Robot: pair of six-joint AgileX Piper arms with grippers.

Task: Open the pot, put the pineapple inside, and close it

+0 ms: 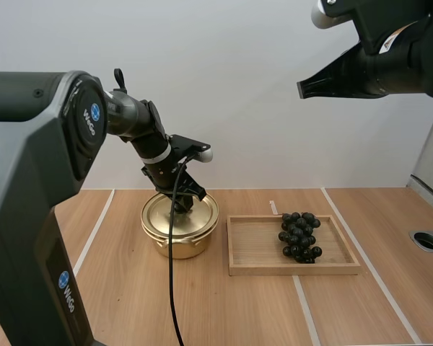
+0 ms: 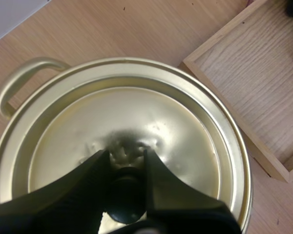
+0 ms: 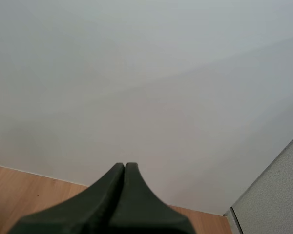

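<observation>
The left claw [image 2: 127, 156] is clamped on the knob [image 2: 124, 197] of the lid [image 2: 136, 109] seated on the pot [image 1: 179, 244], just beside the tray [image 1: 239, 268] with grapes [image 1: 299, 236] toward its far side, while the right claw [image 1: 304, 88], fingers together, hangs high over the bench [image 1: 224, 313].

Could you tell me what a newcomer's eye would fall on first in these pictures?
The golden pot, lid on, with the left gripper down on it, jaws pinching the dark knob. Right of it, dark grapes lie in the wooden tray. The right gripper hangs high, jaws shut.
</observation>
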